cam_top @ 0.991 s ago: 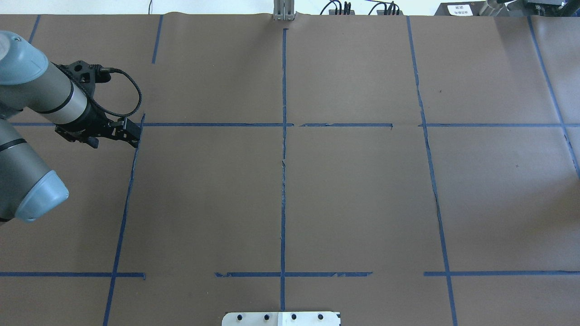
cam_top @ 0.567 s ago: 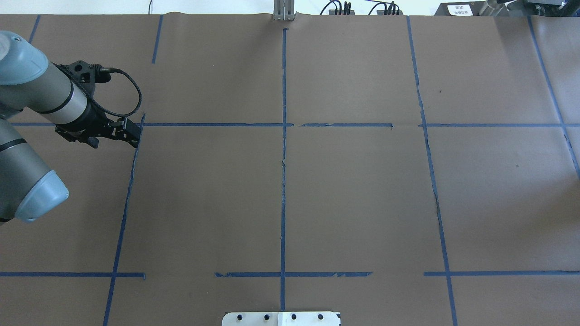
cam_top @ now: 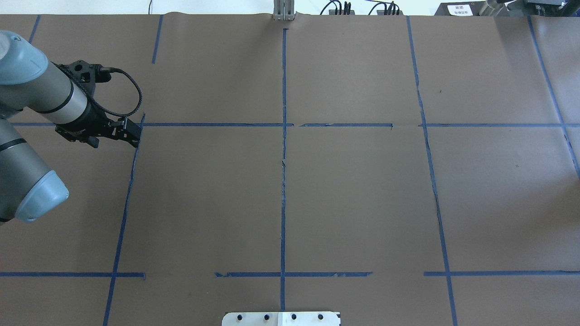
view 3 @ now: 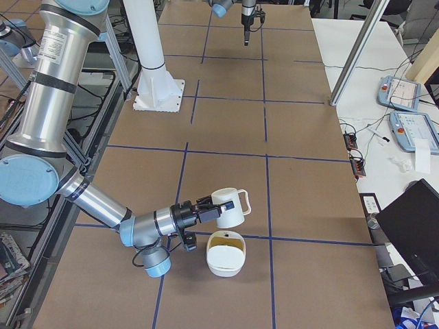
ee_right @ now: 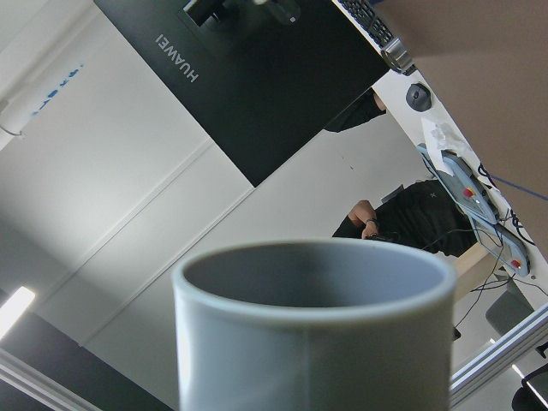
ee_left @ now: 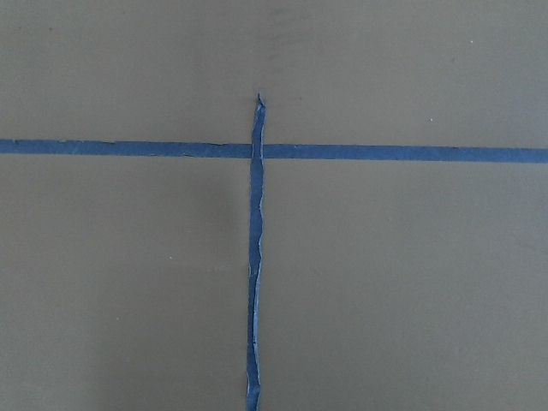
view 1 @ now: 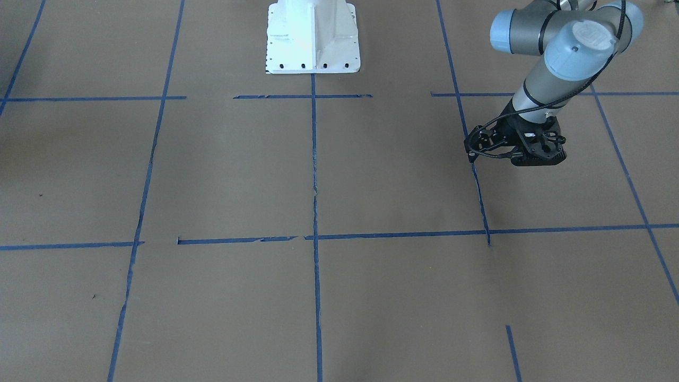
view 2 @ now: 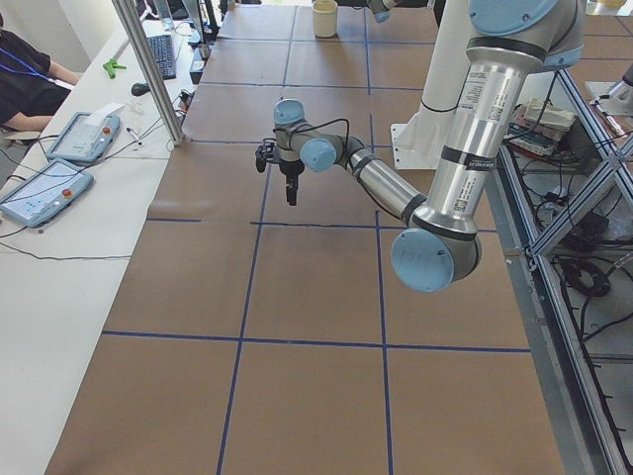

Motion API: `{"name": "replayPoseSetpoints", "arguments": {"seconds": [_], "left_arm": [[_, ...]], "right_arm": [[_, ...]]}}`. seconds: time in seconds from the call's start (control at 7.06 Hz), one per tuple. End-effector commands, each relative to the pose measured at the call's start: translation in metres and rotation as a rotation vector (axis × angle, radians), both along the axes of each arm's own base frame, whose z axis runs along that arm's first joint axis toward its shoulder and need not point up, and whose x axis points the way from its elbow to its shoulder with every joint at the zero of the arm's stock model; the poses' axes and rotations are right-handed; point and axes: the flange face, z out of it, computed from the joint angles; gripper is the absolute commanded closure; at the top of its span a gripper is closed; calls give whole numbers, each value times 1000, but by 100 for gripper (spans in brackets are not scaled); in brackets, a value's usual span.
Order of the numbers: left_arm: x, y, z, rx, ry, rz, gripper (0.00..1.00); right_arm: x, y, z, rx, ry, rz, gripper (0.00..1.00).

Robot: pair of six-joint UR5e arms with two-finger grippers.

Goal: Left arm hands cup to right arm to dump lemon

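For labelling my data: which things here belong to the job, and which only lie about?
Job: left arm, right arm, cup tipped at its jaws, probably the white bowl beneath.
Lying about: control pendant, keyboard.

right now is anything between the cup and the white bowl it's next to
Nothing visible does. In the right-side view the cup, tipped over at the right gripper, has only open space between it and the bowl. The left gripper is far off, at the table's other end.
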Motion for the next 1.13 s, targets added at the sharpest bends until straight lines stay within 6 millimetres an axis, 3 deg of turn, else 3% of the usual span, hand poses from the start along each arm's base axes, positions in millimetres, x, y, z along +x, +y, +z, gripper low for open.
{"name": "replayPoseSetpoints", "arguments": {"seconds": [0.0, 0.42, 0.99], "left_arm": [[-1, 0, 1, -2, 0, 0, 0], [-1, 1, 3, -4, -4, -1, 0], [1, 0, 8, -12, -9, 3, 0]], "right_arm": [[-5, 0, 0, 10, 159, -6, 97], [-11, 2, 2, 99, 572, 55, 96], [-26, -11, -1, 217, 1124, 113, 96]]}}
